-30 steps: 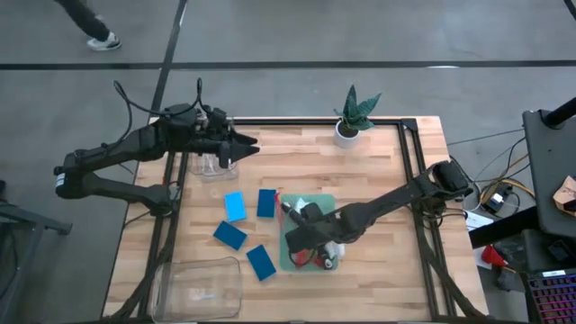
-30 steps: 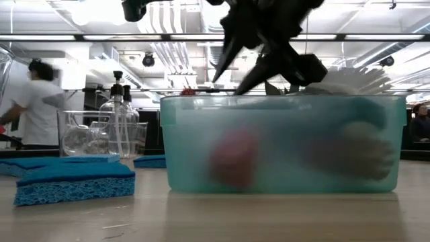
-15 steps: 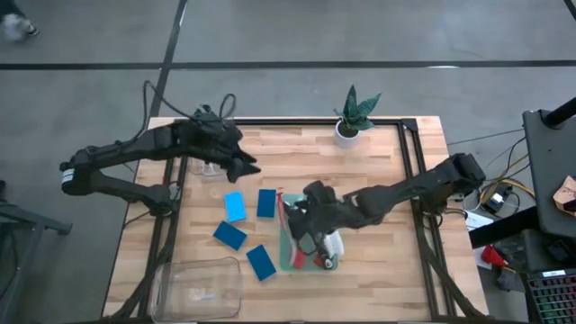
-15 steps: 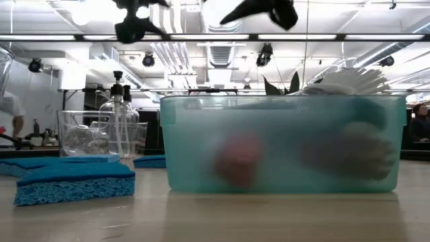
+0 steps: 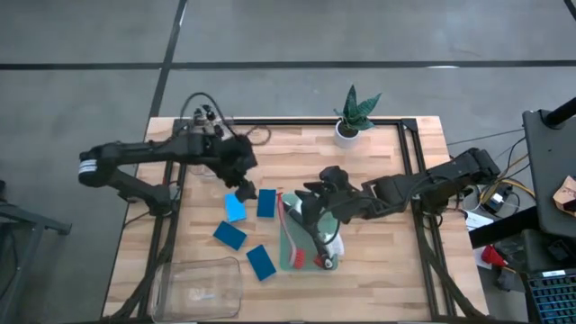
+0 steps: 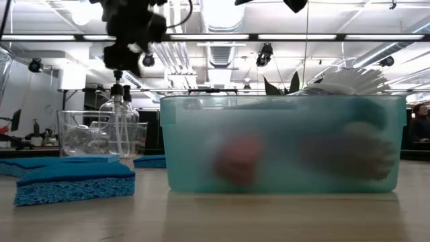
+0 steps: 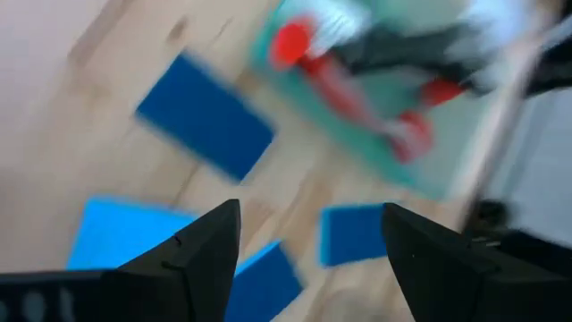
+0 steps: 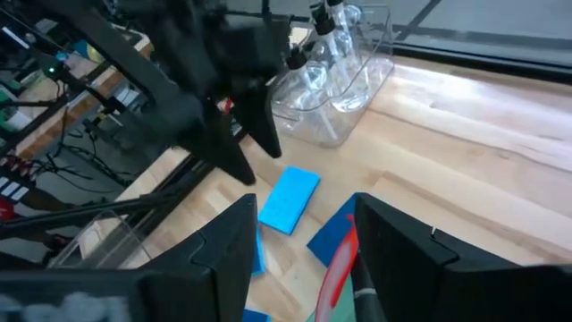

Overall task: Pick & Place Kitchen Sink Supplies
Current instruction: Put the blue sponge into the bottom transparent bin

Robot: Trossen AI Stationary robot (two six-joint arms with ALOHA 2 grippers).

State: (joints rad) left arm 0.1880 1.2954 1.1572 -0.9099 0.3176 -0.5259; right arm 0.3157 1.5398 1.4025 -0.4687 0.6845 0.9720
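Left gripper (image 5: 241,173): jaws spread, empty, above the light blue sponge (image 5: 235,206).
Right gripper (image 5: 306,209): jaws spread, empty, over the green bin (image 5: 290,255).
Red brush (image 5: 293,236): in the bin, long axis running front to back.
Bottles (image 8: 323,67): in a clear bin (image 8: 376,46) at table's left rear.

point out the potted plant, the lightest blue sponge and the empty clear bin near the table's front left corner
potted plant (image 5: 346,131), high view, on its white pot
lightest blue sponge (image 5: 235,207), high view, middle of its top face
empty clear bin (image 5: 171,270), high view, on its rim
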